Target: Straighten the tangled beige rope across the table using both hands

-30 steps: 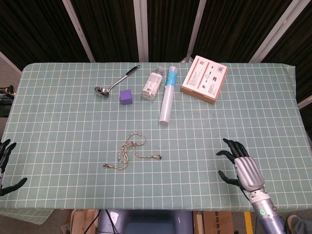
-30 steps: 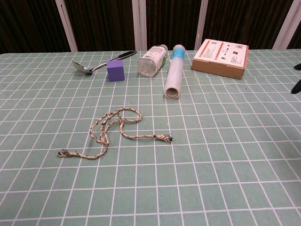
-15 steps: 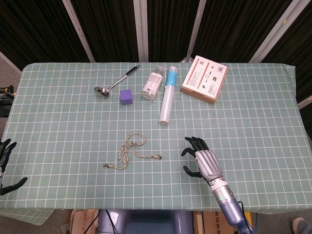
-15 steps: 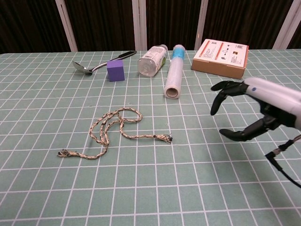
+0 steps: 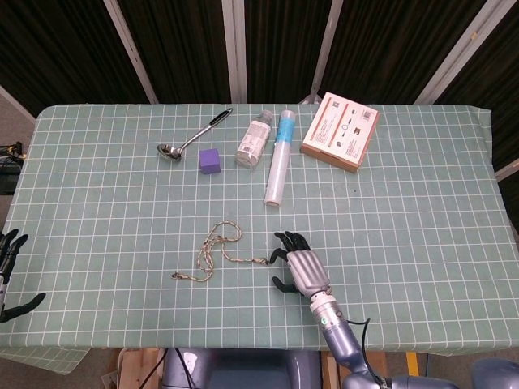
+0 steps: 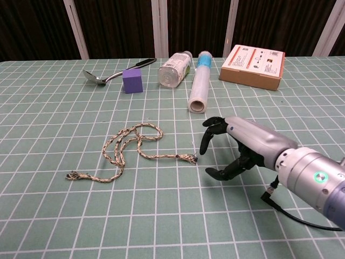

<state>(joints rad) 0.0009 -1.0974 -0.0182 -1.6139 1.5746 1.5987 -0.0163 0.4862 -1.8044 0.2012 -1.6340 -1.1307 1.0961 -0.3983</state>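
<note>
Here's the tangled beige braided rope (image 5: pixel 217 253) (image 6: pixel 129 150), lying loose on the green grid-patterned tablecloth (image 5: pixel 422 211) (image 6: pixel 64 216), and everything else reads off it. Its overall run goes roughly left to right across the table: one frayed end points out to the left on the near side, the strand doubles into a narrow loop and a wider curl on the far side, then a straighter tail runs right to the other frayed end. Nothing holds it.

Just right of that right-hand end hovers the right hand (image 5: pixel 297 263) (image 6: pixel 232 150), dark fingers (image 6: pixel 207 141) spread and curved downward, thumb apart beneath them, nothing in its hold. The fingertips sit just beside the rope end; contact cannot be told from either view.

Well off to the rope's left, at the table's near corner, the left hand (image 5: pixel 11 271) peeks into the head view only, fingers splayed wide and holding nothing.

Beyond the rope, on the far side: a small purple cube (image 5: pixel 210 160) (image 6: pixel 132 80), a metal spoon with a black handle (image 5: pixel 191 137) (image 6: pixel 110 75) further left of it, a clear plastic bottle lying on its side (image 5: pixel 254 138) (image 6: pixel 173 68), and a clear roll with a blue end (image 5: pixel 278 169) (image 6: pixel 199 88) whose near end points towards the rope's right side. Furthest right sits a flat orange-and-white cardboard box (image 5: pixel 340 130) (image 6: pixel 253 66)
</note>
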